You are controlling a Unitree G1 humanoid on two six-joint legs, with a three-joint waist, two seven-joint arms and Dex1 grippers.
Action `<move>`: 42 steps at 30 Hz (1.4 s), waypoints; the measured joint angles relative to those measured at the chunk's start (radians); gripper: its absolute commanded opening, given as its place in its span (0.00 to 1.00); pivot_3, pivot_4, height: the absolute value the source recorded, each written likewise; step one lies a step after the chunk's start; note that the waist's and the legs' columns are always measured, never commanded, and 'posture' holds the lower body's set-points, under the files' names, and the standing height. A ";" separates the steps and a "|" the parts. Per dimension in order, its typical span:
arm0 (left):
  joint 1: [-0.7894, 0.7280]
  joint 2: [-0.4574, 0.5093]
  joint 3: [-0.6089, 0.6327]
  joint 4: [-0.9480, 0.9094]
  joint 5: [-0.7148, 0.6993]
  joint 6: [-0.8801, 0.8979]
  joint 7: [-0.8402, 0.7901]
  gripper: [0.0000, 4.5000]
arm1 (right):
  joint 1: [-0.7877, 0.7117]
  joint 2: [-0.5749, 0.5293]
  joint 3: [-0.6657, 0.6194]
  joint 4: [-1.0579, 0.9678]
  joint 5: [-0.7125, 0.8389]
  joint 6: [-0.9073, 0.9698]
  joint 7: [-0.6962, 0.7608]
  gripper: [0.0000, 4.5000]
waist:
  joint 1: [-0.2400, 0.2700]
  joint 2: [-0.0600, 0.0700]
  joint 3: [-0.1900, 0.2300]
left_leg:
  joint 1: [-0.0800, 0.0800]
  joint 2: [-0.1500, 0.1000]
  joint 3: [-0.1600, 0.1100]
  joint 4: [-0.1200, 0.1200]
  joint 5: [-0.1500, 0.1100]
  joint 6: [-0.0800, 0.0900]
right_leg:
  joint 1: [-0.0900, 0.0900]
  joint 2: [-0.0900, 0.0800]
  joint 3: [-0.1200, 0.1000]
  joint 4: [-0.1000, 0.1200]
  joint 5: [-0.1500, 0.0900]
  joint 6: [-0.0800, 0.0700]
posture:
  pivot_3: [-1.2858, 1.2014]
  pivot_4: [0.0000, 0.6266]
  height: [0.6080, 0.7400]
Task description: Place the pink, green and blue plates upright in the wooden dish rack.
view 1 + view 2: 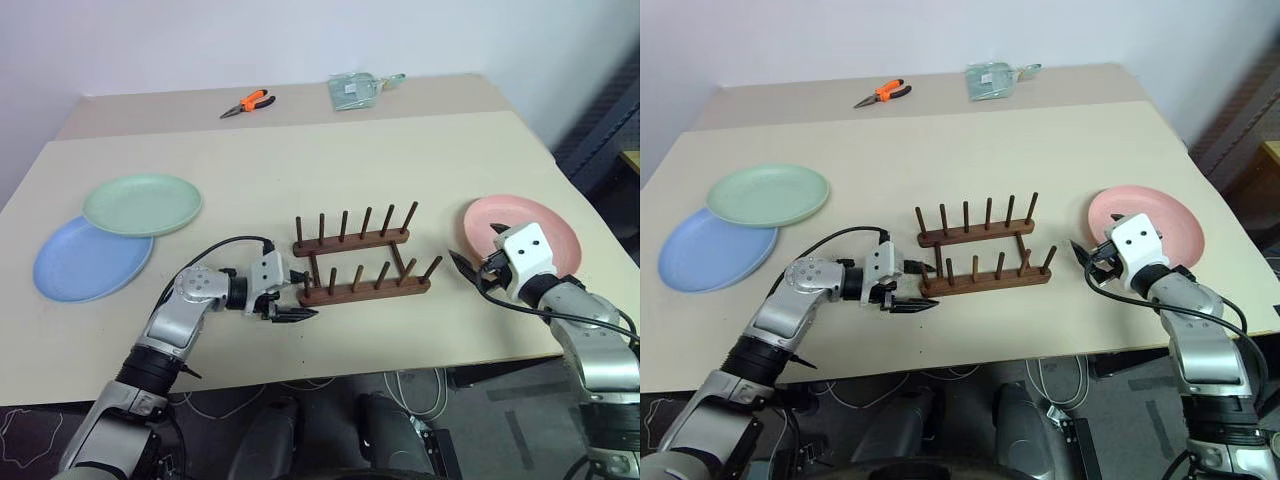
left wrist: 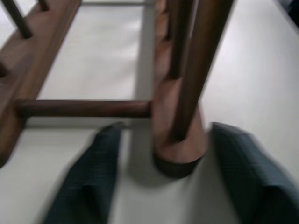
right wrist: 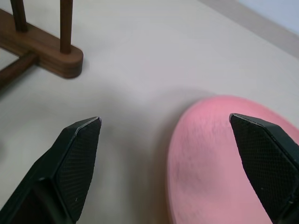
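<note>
Pink plate [image 1: 523, 231] near desk's right edge: rigid, probably light and slick; grasp at rim. Right gripper [image 3: 166, 140] jaws apart; left gripper [image 2: 159, 186] jaws apart astride wooden dish rack [image 1: 355, 262] bar end.

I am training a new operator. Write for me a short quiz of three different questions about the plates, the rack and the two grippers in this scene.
1. True or false: the wooden dish rack already holds a plate.
2. Which plate lies partly on the blue plate? A) pink B) green C) none
3. Fill in: the open right gripper hovers at the edge of the ____ plate.

Key:
1. False; its pegs are bare.
2. B; the green plate overlaps it.
3. Pink; the pink plate lies flat on the table. The left gripper is open at the rack's end.
</note>
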 measured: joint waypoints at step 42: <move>0.072 -0.254 0.044 -0.044 0.022 0.156 0.650 0.10 | -0.099 0.056 0.223 0.031 -0.175 0.063 -0.083 0.83 | 0.020 -0.002 -0.007 | 0.017 0.007 0.006 -0.001 -0.005 0.000 | 0.016 0.000 -0.004 -0.004 -0.005 -0.004 | 0.52 0.24 0.99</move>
